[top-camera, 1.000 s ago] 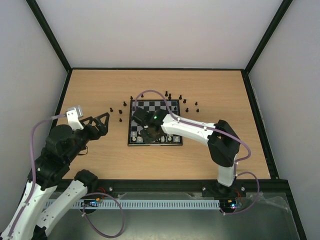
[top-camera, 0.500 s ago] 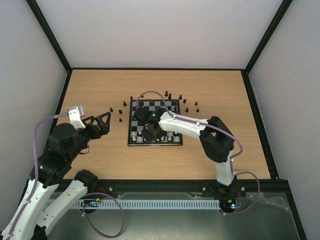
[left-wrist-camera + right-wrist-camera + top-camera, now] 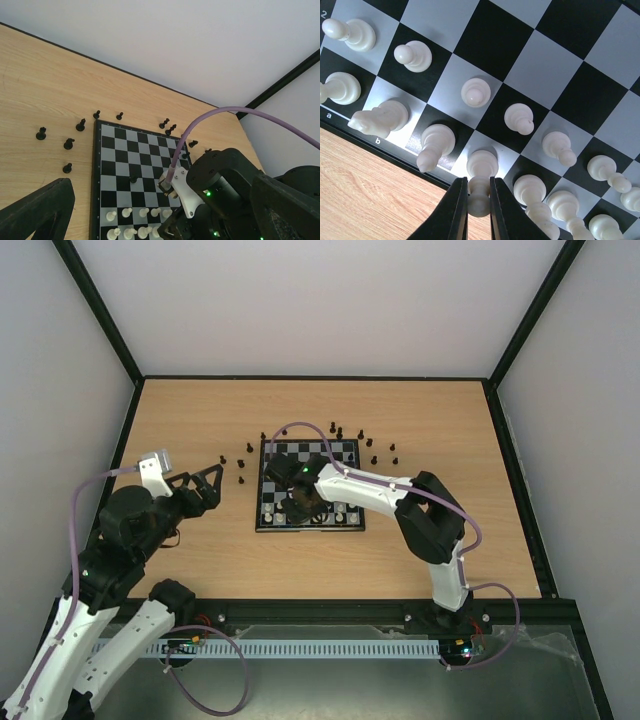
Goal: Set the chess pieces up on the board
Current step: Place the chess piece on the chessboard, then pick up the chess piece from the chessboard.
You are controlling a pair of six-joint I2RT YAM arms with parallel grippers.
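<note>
Right wrist view: right gripper is clamped on the head of the white d1 piece. Its base looks seated on the light square at the board's near edge. You're pinching high, I'd say so the fingers clear the neighbours on either side. Likely the queen, but the type is unclear from above.

Left gripper hangs spread and empty over the tabletop at the board's 9 o'clock, parked out of the way.

White pieces: glossy cream, two near rows almost filled.

Black pieces: tiny, dark, scattered off-board from 9 round to 2 o'clock.
</note>
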